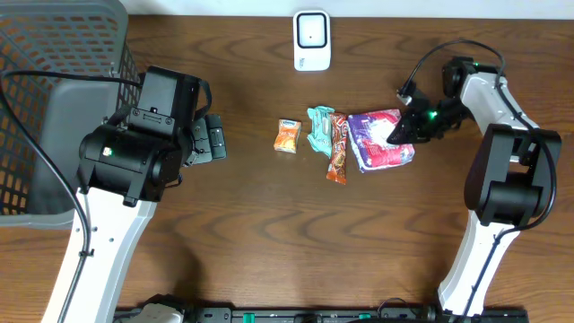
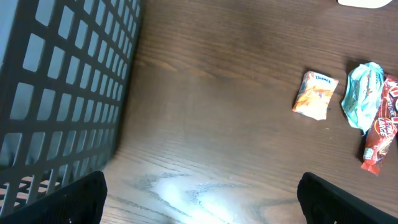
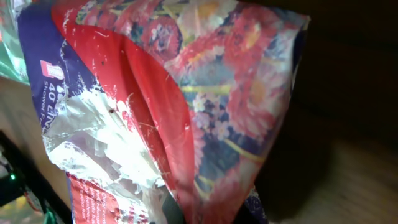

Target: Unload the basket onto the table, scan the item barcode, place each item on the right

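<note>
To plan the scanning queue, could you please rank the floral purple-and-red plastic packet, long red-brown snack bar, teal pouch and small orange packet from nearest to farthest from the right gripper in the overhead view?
1. floral purple-and-red plastic packet, held by the right gripper.
2. long red-brown snack bar, just left.
3. teal pouch, further left.
4. small orange packet, leftmost.

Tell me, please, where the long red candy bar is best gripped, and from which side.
The candy bar lies flat and narrow, close between the teal packet and the flowered pack. Only its end nearest the robot sticks out free, so probably grip that end, coming straight down from above, with the jaws across its width.
</note>
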`<state>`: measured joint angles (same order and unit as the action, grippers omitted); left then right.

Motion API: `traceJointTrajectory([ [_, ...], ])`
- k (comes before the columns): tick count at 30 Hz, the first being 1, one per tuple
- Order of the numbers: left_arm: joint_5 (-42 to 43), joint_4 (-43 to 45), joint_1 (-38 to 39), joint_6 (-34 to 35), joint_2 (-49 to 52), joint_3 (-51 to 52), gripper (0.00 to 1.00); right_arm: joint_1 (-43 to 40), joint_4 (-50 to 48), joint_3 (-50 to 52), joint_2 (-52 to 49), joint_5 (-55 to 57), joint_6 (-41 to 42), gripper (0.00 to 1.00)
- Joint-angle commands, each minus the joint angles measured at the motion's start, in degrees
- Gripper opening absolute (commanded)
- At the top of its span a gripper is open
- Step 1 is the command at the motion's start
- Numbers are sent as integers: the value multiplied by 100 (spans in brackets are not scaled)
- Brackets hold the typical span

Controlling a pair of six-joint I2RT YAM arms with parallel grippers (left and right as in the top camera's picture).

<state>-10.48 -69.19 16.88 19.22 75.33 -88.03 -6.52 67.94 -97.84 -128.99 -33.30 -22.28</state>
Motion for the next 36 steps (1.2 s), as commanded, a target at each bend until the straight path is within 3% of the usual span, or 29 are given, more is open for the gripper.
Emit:
traceJointTrajectory([
  [1, -52, -22, -22, -55, -11, -22, 98, 22, 79, -581, 514, 710, 815, 1],
  [5, -52, -22, -22, -55, -11, -22, 98, 267, 111, -979, 1156, 2951, 1908, 1],
  [9, -52, -22, -22, -55, -11, -22, 98, 802, 232, -1014, 1790, 6286, 3346, 1],
  [13, -52, -22, -22, -55, -11, -22, 98, 1274, 474, -966, 1849, 8150, 3858, 1],
  [21, -52, -22, -22, -55, -11, -22, 98, 1615, 136, -208, 1311, 8247, 4197, 2],
  [28, -52, -22, -22, -55, -11, -22, 98, 2111, 48, 57, 846, 7132, 4194, 16],
  [29, -52, -22, -22, -55, -11, -22, 98, 2173, 2, 57, 846, 6937, 4190, 21],
  [31, -52, -22, -22, -55, -11, -22, 98, 2308, -98, 26, 855, 6537, 4140, 46],
  [32, -52, -22, -22, -55, -11, -22, 97, 2367, -120, -11, 855, 6369, 4098, 54],
  [36, -52, -22, -22, -55, -11, -22, 98, 2549, -105, -479, 855, 5233, 3567, 56],
])
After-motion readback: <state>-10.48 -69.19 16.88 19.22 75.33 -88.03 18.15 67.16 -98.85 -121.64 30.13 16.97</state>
